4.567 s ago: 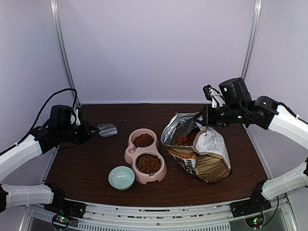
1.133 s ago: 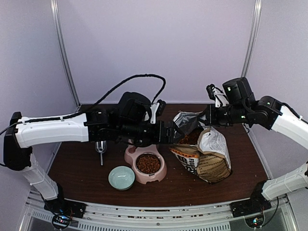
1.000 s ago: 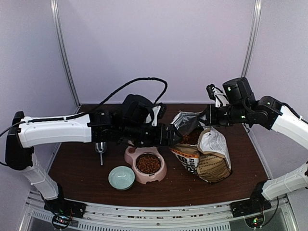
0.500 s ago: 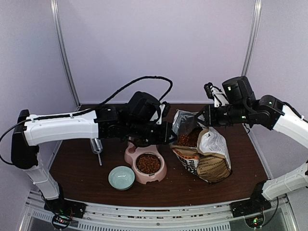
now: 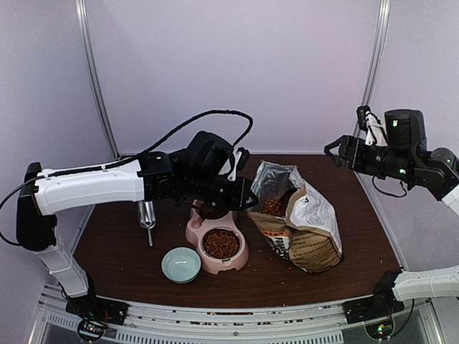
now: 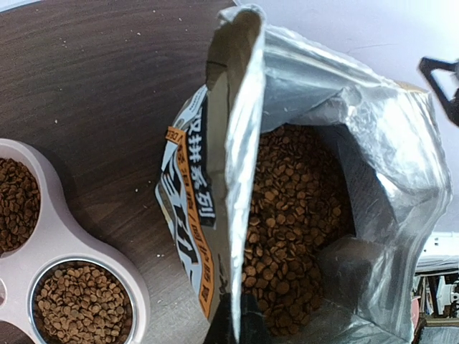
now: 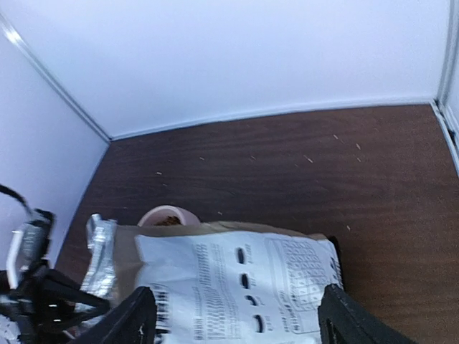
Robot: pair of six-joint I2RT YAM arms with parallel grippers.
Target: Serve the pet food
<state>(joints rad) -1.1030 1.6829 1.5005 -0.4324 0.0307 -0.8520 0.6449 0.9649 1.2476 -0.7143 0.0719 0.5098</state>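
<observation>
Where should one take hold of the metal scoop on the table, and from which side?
By its thin handle, from above, jaws across it: the metal scoop lies on the table, handle pointing toward the near edge, while the left arm overhangs its cup.

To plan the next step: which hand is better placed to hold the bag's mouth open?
Left. The left hand is shut on the rim of the bag, beside the pet food inside. The right hand is open, raised and apart from the bag.

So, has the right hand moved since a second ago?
Yes. The right hand has let go of the bag at its mouth and pulled back rightward, toward the right frame post, open.
</observation>
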